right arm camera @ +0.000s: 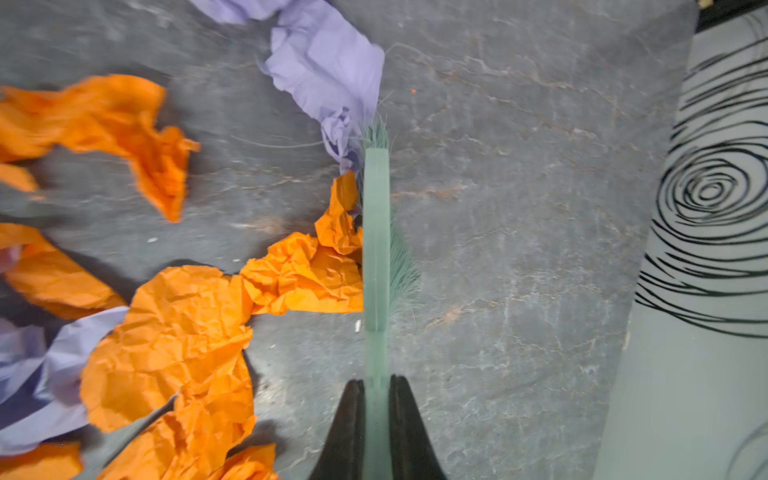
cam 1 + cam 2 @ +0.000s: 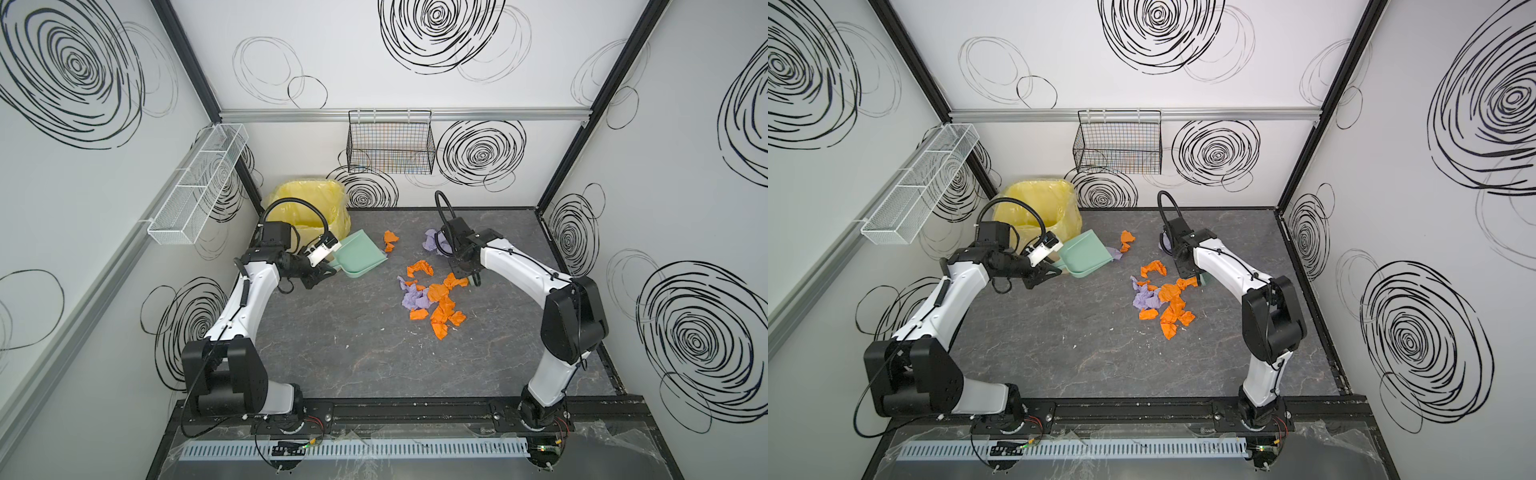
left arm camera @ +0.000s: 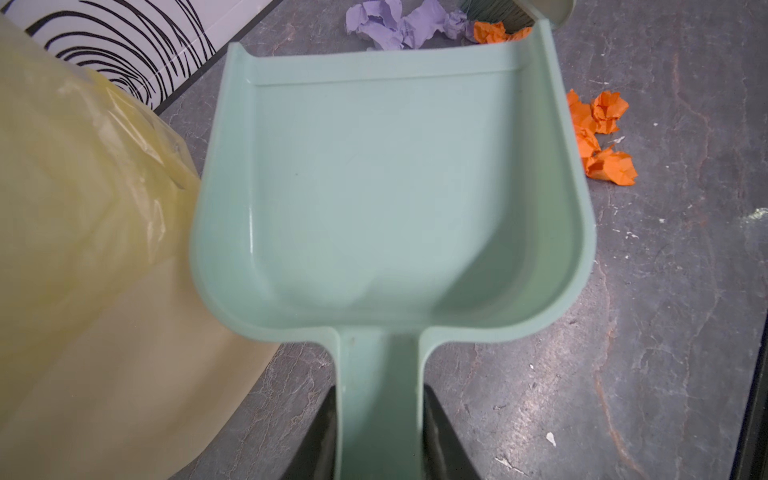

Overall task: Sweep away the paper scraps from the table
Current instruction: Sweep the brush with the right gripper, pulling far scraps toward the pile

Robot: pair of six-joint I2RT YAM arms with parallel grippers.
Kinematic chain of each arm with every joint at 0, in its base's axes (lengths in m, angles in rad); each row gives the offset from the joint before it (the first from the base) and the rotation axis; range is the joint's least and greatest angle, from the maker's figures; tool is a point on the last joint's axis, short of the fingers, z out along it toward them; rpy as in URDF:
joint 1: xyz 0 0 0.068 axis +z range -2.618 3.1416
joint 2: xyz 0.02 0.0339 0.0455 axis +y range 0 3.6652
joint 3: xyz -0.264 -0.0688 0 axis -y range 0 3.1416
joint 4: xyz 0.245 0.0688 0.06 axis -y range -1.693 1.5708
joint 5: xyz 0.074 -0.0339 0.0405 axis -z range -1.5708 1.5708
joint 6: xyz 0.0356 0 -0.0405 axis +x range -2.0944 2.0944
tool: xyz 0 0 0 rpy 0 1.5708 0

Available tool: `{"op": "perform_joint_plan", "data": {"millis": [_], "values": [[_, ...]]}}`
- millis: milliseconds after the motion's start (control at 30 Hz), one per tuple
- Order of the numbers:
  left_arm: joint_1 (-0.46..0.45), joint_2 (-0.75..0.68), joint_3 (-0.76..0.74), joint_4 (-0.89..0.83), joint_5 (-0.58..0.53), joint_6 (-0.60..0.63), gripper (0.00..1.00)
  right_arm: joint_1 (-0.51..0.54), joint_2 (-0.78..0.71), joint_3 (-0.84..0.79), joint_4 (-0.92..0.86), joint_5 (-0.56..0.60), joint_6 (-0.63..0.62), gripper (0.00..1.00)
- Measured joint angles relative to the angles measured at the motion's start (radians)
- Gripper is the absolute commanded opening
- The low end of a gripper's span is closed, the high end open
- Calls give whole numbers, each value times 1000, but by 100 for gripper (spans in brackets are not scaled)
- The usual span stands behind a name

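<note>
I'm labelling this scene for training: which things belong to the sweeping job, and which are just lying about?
In the job: scraps, table, dustpan, brush, probably the yellow bin.
Just there: white wall basket, black wall basket.

Right wrist view: several scraps [image 1: 104, 120] are motion-blurred and cut by the edge; the brush [image 1: 376, 232] handle leaves the frame between the fingers [image 1: 409, 436]. Left wrist view: the dustpan [image 3: 374, 187] handle is cut off. In both top views, the right arm [image 2: 511, 266] [image 2: 1221, 257] hides most of the brush.
</note>
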Motion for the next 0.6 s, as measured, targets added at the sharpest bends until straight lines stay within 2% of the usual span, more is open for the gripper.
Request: {"op": "perform_joint_plan", "data": {"millis": [100, 367, 467, 600], "values": [[0, 0, 0, -1, 0, 0, 0, 9, -11, 83, -65, -12, 6, 0], [9, 0, 0, -24, 0, 6, 0, -21, 47, 381, -158, 73, 12, 0], [19, -2, 0, -35, -1, 15, 0, -82, 126, 500, -137, 15, 42, 0], [31, -26, -14, -52, -6, 31, 0, -197, 215, 551, -34, -166, 142, 0]]}}
